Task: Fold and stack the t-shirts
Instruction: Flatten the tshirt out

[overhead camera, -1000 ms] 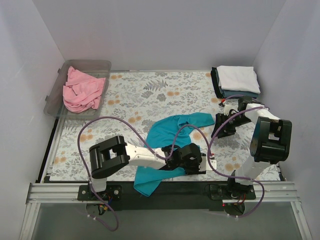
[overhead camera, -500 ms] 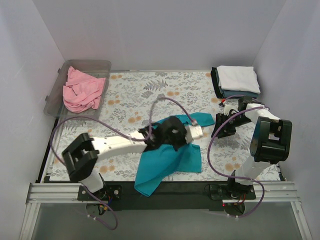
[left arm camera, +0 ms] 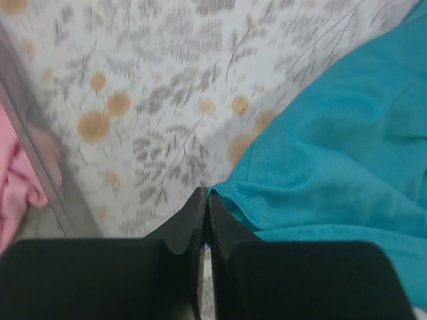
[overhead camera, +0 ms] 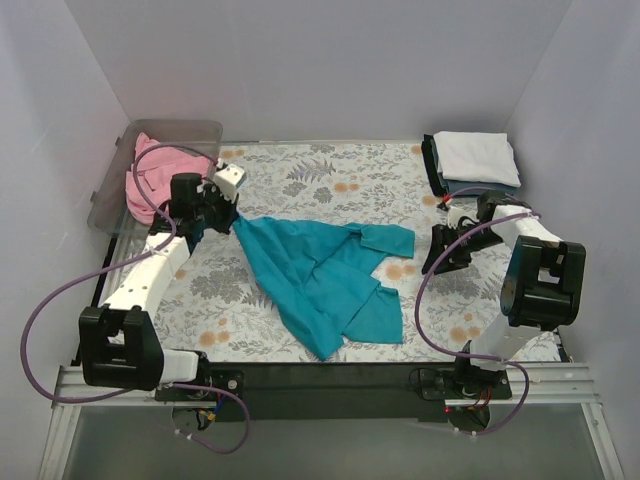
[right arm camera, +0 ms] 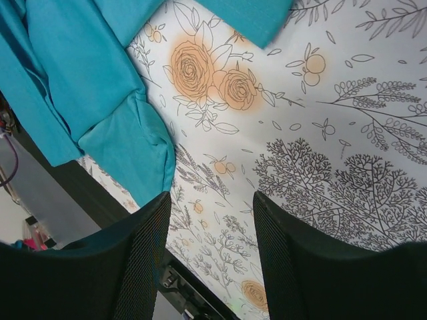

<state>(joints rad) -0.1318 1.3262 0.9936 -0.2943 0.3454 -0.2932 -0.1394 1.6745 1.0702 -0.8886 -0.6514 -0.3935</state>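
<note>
The teal t-shirt (overhead camera: 325, 275) lies spread and stretched across the middle of the floral table cloth. My left gripper (overhead camera: 232, 217) is shut on its left corner, just right of the bin; the left wrist view shows the hem (left arm camera: 267, 207) pinched between the closed jaws of that gripper (left arm camera: 205, 200). My right gripper (overhead camera: 440, 262) hangs open and empty over the cloth at the right; in the right wrist view this gripper (right arm camera: 210, 220) is apart from the teal edge (right arm camera: 113, 127). The pink t-shirt (overhead camera: 158, 185) lies in the bin. The white t-shirt (overhead camera: 476, 156) tops a folded stack over the dark grey-blue one (overhead camera: 480, 187).
The clear plastic bin (overhead camera: 180, 135) stands at the back left corner, close beside my left gripper. The folded stack sits at the back right corner. The black front rail (overhead camera: 380, 375) runs along the near table edge. Purple cables loop from both arms.
My left gripper has swung from the table's front middle to the back left, dragging the teal shirt's corner with it and pulling the shirt out flat. The right arm has not moved.
</note>
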